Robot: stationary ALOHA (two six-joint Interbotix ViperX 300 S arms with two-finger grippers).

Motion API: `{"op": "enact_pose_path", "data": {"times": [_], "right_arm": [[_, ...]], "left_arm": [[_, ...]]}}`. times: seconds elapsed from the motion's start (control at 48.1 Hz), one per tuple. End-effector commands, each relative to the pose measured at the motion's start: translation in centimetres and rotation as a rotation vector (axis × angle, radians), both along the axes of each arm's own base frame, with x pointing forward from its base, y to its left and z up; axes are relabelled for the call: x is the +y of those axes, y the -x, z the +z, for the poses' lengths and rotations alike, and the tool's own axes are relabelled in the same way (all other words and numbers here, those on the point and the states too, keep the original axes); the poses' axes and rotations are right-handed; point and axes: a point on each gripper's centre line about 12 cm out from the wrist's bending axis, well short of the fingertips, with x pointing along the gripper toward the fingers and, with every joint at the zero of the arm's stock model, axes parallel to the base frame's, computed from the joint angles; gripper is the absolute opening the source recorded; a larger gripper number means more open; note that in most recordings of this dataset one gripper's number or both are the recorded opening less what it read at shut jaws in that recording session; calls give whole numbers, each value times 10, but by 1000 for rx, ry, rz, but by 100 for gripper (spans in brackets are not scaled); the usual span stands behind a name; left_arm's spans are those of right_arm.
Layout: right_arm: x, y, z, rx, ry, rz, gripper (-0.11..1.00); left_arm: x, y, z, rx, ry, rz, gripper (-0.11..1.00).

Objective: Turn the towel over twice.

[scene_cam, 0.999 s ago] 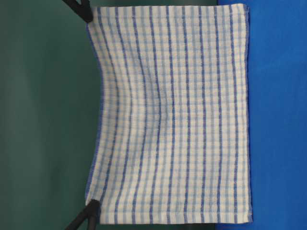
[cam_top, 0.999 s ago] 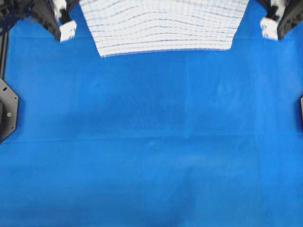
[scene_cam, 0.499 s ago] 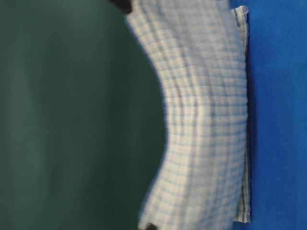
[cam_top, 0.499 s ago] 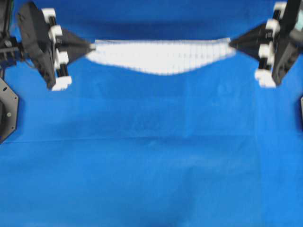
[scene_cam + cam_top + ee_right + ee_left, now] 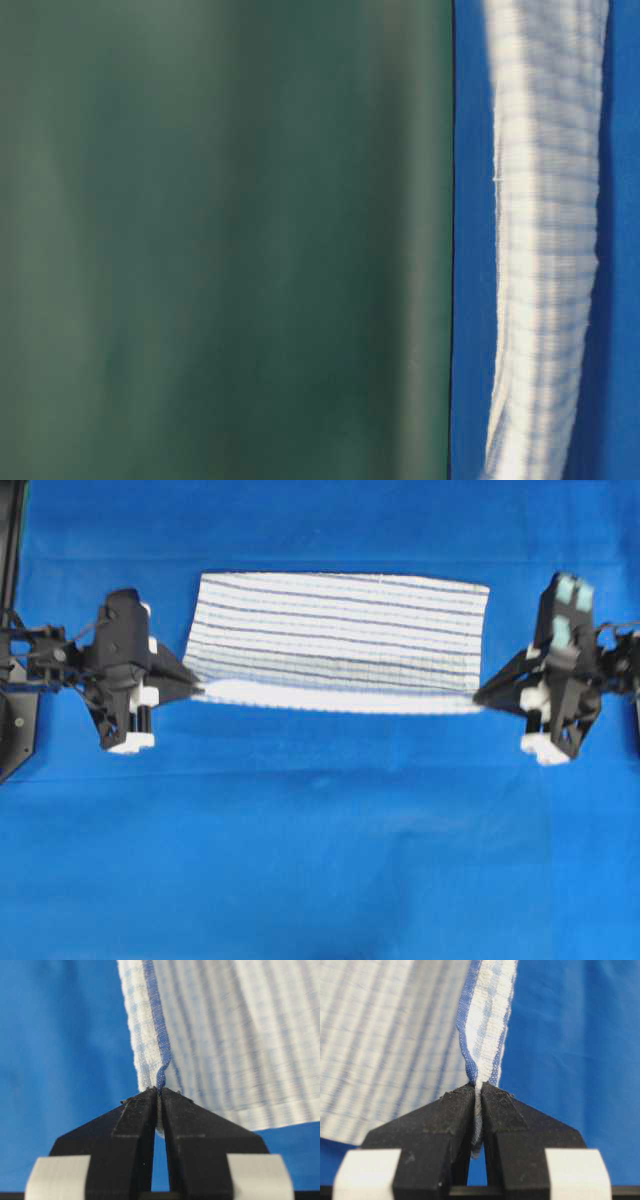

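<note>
In the overhead view, the left tool (image 5: 197, 688) sits at the left middle of the frame, its black fingers pinched shut on the lower left corner of the white rectangular cloth towel with thin dark-blue and light-blue stripes (image 5: 335, 630). The left wrist view shows this grip close up: the two dark fingertips (image 5: 460, 1105) meet on a narrow folded strip of the towel's hem (image 5: 485, 1025), with the rest of the cloth spreading toward the upper left of that frame.

The towel lies across the upper middle of the overhead frame, its far edge flat on the plain blue cloth covering the bench (image 5: 320, 860). Its near edge runs taut between the two tools. Bare blue cloth surrounds it: a band above, and the whole lower half of the frame open below.

At the right middle, the right tool (image 5: 480, 697) is closed on the towel's lower right corner. The right wrist view shows its fingertips (image 5: 175, 1102) pressed together on the blue-edged hem (image 5: 150, 1035).

In the table-level view the towel (image 5: 545, 250) is a blurred pale band low over the blue bench covering (image 5: 470, 300).
</note>
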Motion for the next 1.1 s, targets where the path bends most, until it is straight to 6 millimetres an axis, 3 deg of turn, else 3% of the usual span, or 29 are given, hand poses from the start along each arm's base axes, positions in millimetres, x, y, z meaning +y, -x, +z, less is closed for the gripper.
{"op": "enact_pose_path", "data": {"times": [0.0, 0.229, 0.541, 1.082], "right_arm": [[12, -8, -1, -4, -20, 30, 6], [35, -15, -11, 40, -72, 62, 6], [47, -12, -15, 90, -109, 67, 6], [47, -9, -19, 130, -120, 51, 6]], "left_arm": [[-11, -6, -4, 7, 23, -28, 1], [-39, -12, -13, 44, 80, -89, 1], [-57, -13, -13, 47, 85, -149, 1], [-60, -25, -14, 69, 87, -151, 1]]}}
